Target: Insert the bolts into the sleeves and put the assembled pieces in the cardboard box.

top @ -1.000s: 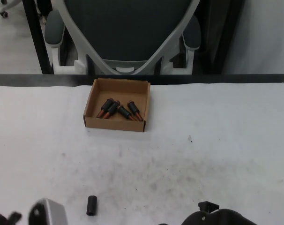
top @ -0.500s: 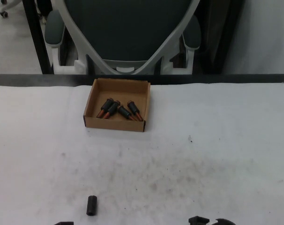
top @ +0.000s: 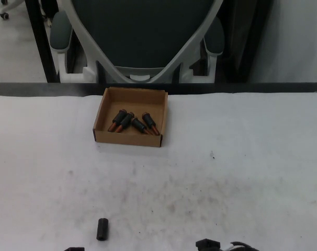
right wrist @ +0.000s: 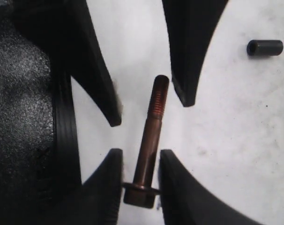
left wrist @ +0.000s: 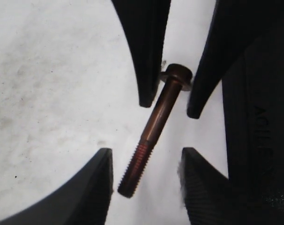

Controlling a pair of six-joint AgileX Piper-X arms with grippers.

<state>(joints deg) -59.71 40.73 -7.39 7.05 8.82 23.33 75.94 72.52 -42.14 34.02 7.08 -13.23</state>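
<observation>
Copper-toned bolt [right wrist: 149, 136] sits clamped in right pincer [right wrist: 140, 161]; left pincer [left wrist: 146, 159] gapes around it.

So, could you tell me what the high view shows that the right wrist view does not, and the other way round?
The high view adds the cardboard box holding four assembled pieces, and a chair behind the bench. The right wrist view adds a bolt, clamped at its head by the right gripper. Both show the loose black sleeve lying on the white bench.
</observation>
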